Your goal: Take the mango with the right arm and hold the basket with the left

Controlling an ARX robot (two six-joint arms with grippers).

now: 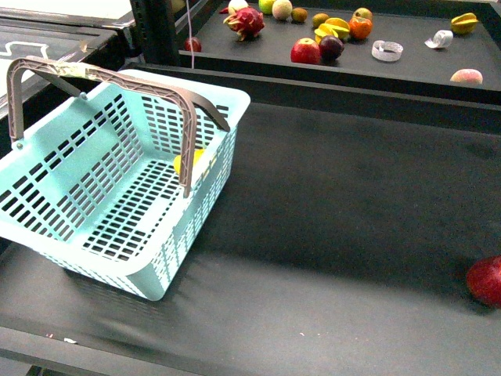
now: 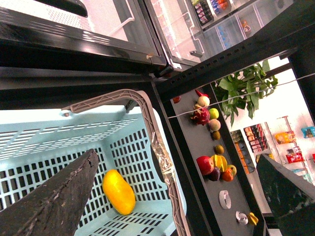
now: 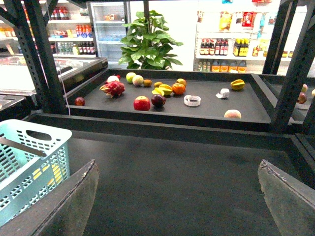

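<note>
The light turquoise basket (image 1: 235, 98) stands on the left of the dark table, both grey-brown handles raised. The yellow mango (image 1: 188, 162) lies inside it against the far wall, partly hidden by a handle. In the left wrist view the mango (image 2: 118, 191) rests on the basket floor (image 2: 128, 147). My left gripper (image 2: 175, 156) hovers open over the basket's taped handle (image 2: 160, 152), touching nothing. My right gripper (image 3: 177, 163) is open above bare table, with the basket (image 3: 29, 162) off to one side. Neither arm shows in the front view.
A raised ledge (image 1: 352, 98) separates the table from a back shelf holding a dragon fruit (image 1: 246, 22), a red apple (image 1: 305, 52), a star fruit (image 1: 464, 23) and white tape rolls (image 1: 387, 51). A red fruit (image 1: 485, 280) lies at the table's right edge.
</note>
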